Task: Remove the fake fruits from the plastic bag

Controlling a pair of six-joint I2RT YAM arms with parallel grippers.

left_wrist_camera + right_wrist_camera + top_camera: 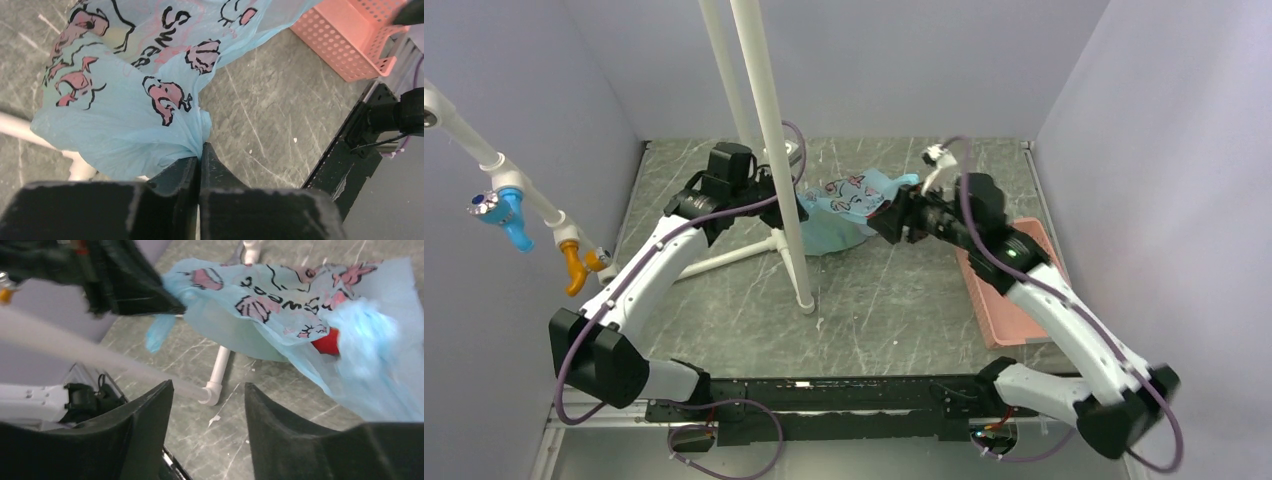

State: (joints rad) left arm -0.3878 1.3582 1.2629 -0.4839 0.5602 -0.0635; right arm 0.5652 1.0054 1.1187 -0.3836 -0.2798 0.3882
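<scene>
Plain grey-walled booth (924, 60), dark grey marbled table (884, 310) with pale scuffs, a white pipe stand (774, 150) planted mid-table and a flat pink slotted plastic tray (999, 320) off on the right side. The thin crinkly light-blue plastic bag with pink and black cartoon print (115, 125) is toward the far middle of the table, between the two arms.

Left claw (200, 150) is clamped tight on a gathered pinch of the bag film, fingers pressed together. Right claw (207, 387) is spread wide with nothing in it, pointed at the bag's other end, close but not touching as far as I can tell.

The only fruit I can actually make out is one glossy red round plastic piece (327, 342) peeking out from under the film in the right wrist view. The rest is hidden, so no idea how many are in there.

Handling-wise, my guess: the bag is feather-light, floppy and slick, so it'll bunch and slide rather than hold a shape. Better to grab gathered film or a handle than a flat panel. The fruit looks hard, smooth and light, and it probably rolls the second it drops out, so pinch it across the middle
</scene>
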